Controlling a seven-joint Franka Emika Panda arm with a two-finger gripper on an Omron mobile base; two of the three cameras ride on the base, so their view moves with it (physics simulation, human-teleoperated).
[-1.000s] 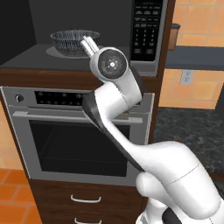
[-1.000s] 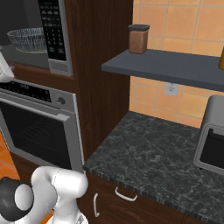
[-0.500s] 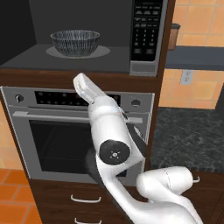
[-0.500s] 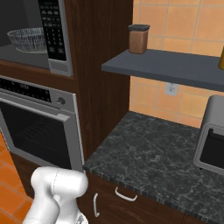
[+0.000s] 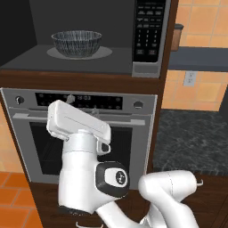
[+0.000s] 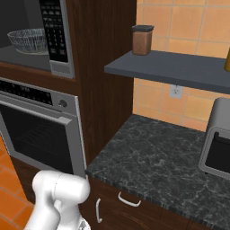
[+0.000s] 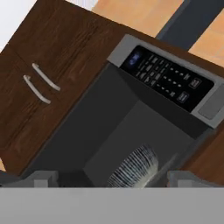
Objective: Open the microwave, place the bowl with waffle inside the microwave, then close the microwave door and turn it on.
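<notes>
A: Where is the bowl (image 5: 76, 43)?

B: It sits inside the microwave (image 5: 95, 38), on the round turntable (image 5: 103, 52) over the grey floor of the cavity. From the right base view the bowl (image 6: 28, 40) shows just left of the black keypad (image 6: 53, 30).

A: And the waffle?

B: I cannot make it out inside the ribbed wall.

A: Is the microwave shut?

B: No, the cavity stands open to the front.

A: What about the tool (image 7: 107, 177)?

B: Its two tips stand wide apart, released, with nothing between them. It looks into the cavity, the striped bowl (image 7: 135, 168) just beyond it.

A: What else is around?

B: The silver oven (image 5: 80, 129) sits below the microwave. A dark stone counter (image 6: 157, 166) lies to the right, a brown jar (image 6: 142, 39) on the shelf (image 6: 179, 69) above it.
</notes>
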